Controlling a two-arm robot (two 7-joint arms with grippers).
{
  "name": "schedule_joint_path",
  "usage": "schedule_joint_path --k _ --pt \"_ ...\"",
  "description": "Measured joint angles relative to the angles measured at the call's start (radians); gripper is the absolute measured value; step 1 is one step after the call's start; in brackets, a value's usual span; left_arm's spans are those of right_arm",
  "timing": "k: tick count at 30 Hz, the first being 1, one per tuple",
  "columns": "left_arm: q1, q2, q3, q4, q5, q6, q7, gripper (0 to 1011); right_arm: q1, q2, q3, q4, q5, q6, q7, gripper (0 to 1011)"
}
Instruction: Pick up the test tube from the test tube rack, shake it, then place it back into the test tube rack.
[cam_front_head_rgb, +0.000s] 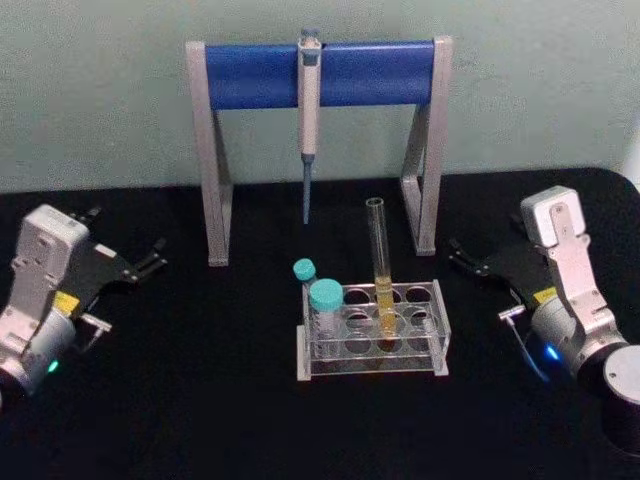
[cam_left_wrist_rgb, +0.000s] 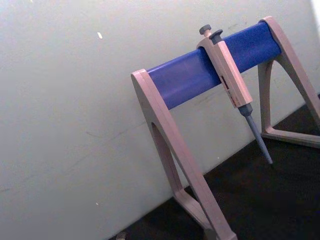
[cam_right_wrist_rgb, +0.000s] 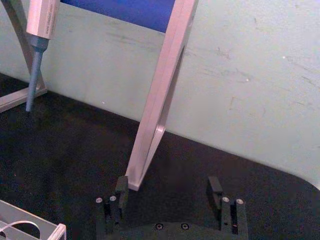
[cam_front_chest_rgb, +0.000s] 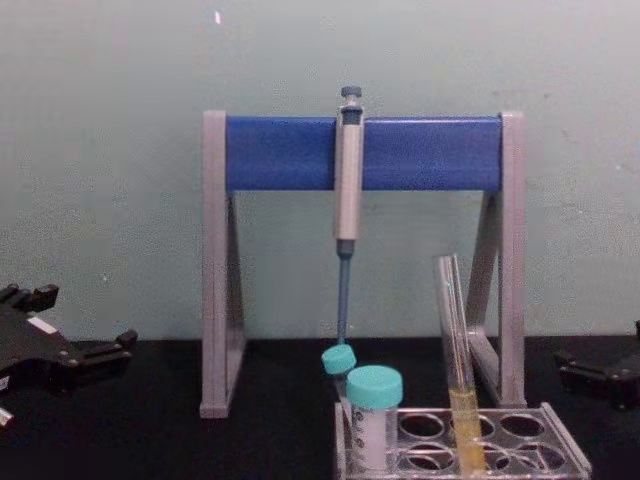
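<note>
The test tube (cam_front_head_rgb: 380, 262) stands upright in the clear test tube rack (cam_front_head_rgb: 436, 352) at table centre, yellow liquid in its lower part. The chest view shows the test tube (cam_front_chest_rgb: 455, 340) rising from the test tube rack (cam_front_chest_rgb: 565, 442). My left gripper (cam_front_head_rgb: 125, 236) rests open over the table at far left, well away from the rack; the left gripper (cam_front_chest_rgb: 85, 320) sits at the chest view's left edge. My right gripper (cam_front_head_rgb: 497, 246) is open to the right of the rack, empty. In its wrist view the right gripper (cam_right_wrist_rgb: 168, 188) has its jaws wide apart, and a corner of the rack (cam_right_wrist_rgb: 30, 226) shows.
Two teal-capped vials (cam_front_head_rgb: 325, 300) stand in the rack's left holes. Behind the rack is a tall grey-and-blue pipette stand (cam_front_head_rgb: 320, 72) with a pipette (cam_front_head_rgb: 308, 120) hanging from its bar. The black tabletop (cam_front_head_rgb: 200, 400) ends at a pale green wall.
</note>
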Motion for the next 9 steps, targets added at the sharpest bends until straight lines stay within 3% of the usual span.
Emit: schedule_joint_path --k 9 --pt "0.0 0.0 0.0 0.0 0.0 0.0 0.0 1001 0.0 0.0 0.0 0.0 0.0 0.0 0.0 1000"
